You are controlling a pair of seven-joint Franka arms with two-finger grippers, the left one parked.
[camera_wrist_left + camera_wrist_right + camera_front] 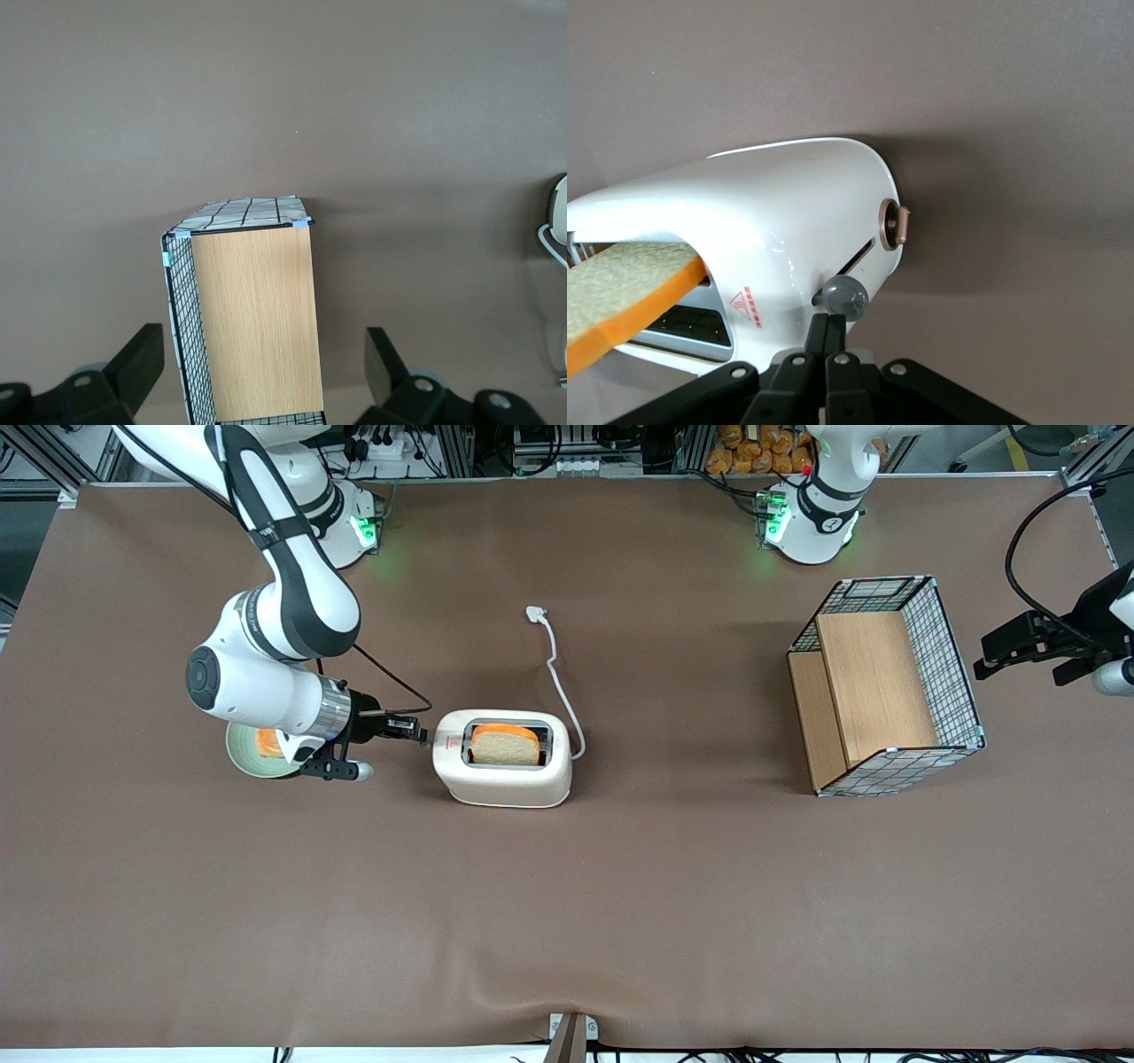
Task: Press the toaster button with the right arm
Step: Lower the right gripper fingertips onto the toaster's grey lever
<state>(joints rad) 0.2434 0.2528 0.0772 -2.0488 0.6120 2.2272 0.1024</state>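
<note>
Tool (416, 729) beside toaster (503, 758), touching toaster button (843, 296), bread (505, 745) in slot

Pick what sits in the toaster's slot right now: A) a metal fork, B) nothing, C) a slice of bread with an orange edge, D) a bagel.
C: the front view shows a bread slice with an orange edge standing in the slot of the toaster, while the gripper, fingers shut, sits at the grey toaster button on the narrow end.
</note>
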